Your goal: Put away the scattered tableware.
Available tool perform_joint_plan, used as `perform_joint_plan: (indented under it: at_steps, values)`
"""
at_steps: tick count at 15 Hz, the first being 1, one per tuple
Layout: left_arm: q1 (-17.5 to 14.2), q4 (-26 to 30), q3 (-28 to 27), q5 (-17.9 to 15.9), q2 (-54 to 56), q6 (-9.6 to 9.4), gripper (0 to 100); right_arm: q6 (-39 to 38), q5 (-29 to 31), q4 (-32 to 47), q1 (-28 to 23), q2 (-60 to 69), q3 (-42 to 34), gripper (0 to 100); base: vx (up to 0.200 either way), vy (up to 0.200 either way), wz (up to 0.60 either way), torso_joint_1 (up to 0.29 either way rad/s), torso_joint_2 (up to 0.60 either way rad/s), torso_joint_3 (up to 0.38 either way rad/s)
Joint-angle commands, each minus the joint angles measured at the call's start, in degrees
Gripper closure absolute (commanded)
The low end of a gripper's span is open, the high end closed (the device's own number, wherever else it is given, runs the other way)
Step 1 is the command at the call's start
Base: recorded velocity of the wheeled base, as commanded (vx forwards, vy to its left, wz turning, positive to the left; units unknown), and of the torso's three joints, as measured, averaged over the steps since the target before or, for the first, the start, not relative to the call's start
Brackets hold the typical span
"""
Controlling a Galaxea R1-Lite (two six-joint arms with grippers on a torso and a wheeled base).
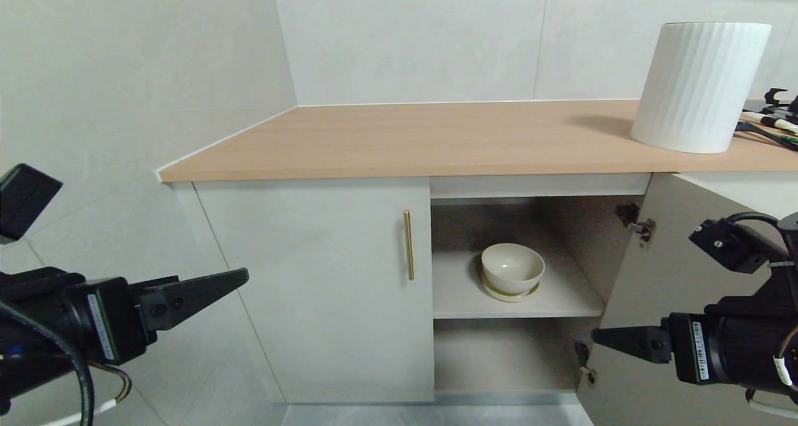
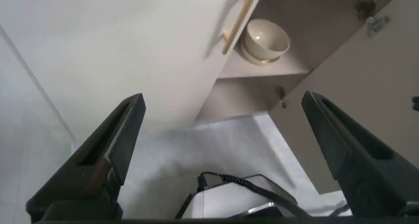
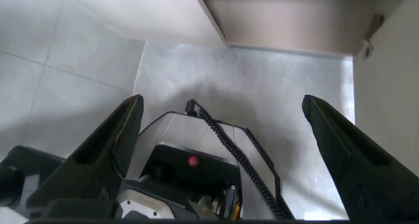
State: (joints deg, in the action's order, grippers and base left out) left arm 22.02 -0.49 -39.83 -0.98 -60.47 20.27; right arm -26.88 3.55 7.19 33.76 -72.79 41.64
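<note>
Cream bowl on plate, cabinet shelf | left hand spread, empty | right hand spread, empty

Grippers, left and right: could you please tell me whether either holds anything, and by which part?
Nothing is held: the left gripper and the right gripper both have open, empty jaws.

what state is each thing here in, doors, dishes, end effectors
left cabinet door: shut
right cabinet door: swung open
plate: flat on the shelf
bowl: upright, empty, on the plate
white ribbed container: upright on the countertop
left end effector: open, holding nothing
right end effector: open, holding nothing
</note>
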Motion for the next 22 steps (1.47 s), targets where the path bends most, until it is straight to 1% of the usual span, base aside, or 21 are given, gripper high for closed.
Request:
perform_joint_plan:
  at_steps: [1, 5, 12, 18, 21, 22]
  values:
    - [0.04, -0.04, 0.01, 0.01, -0.18, 0.03, 0, -0.01, -0.03, 0.01, 0.08, -0.77, 0.02, 0, -0.2, 0.0, 0.0, 0.007, 0.0, -0.007]
    - [0.04, -0.04, 0.1, -0.78, -0.18, 0.12, 0, -0.1, -0.03, 0.01, 0.08, -1.57, 0.1, 0, -0.2, 0.0, 0.0, -0.001, 0.0, 0.001]
    - [0.04, 0.05, 0.19, -0.87, 0.0, 0.12, 0, -0.1, -0.03, 0.01, 0.08, -2.18, 0.02, 0, -0.2, 0.0, 0.0, 0.001, 0.01, 0.0]
    - [0.04, 0.05, 0.72, -0.87, 0.52, -0.15, 0, 0.07, 0.67, 0.1, -0.01, 0.81, 0.28, 0, 0.0, 0.0, 0.0, 0.0, 0.0, 0.0]
    - [0.04, 0.05, 0.63, -0.61, 1.05, -0.15, 0, 0.69, 0.32, 0.01, -1.32, 1.86, -0.95, 0, 0.0, 0.0, 0.0, 0.0, 0.0, 0.0]
    - [0.04, 0.05, 0.63, -0.52, 1.05, -0.23, 0, 1.3, 1.2, 0.01, -1.59, 1.51, -0.77, 0, 0.0, 0.0, 0.0, 0.0, 0.0, 0.0]
